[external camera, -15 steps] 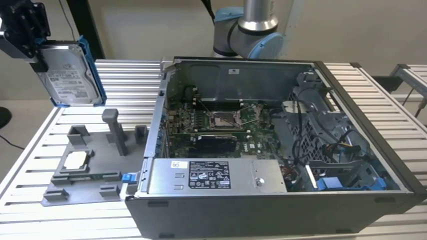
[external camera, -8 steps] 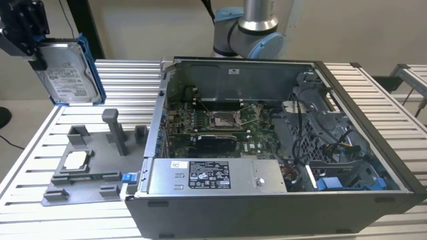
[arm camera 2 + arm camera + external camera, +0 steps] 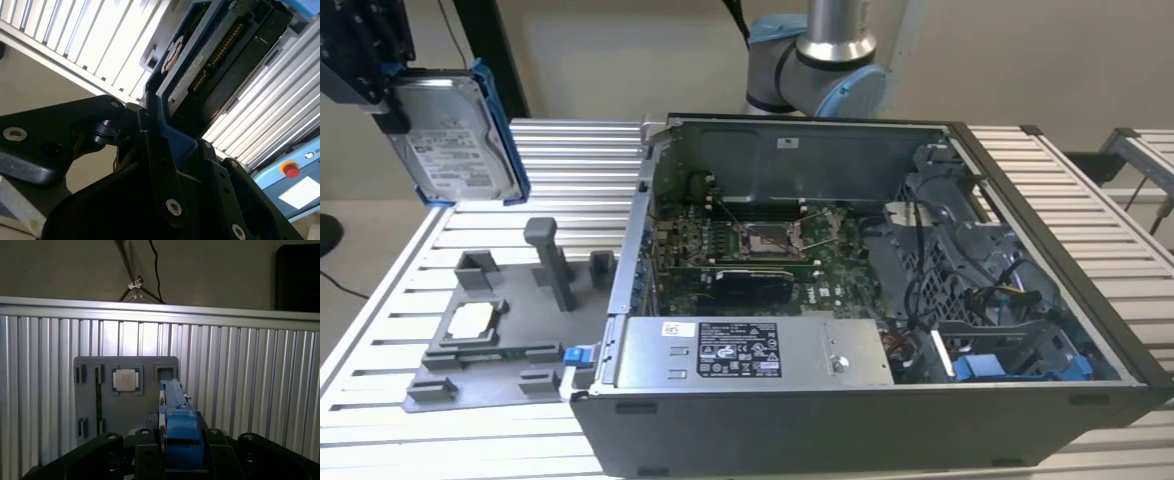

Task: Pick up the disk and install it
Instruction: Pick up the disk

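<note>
Disk (image 3: 451, 140) hangs upright above the counter (image 3: 574, 160) at the exterior view's left, gripper (image 3: 181, 440) clamped on its blue bracket, well apart from the open PC case (image 3: 854, 430) — I'd carry high over the case wall, square, no swing.

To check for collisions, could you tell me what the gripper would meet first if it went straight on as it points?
Probably the grey fixture plate, beside the square chip; the disk in the gripper would touch first. Depth is unclear.
</note>
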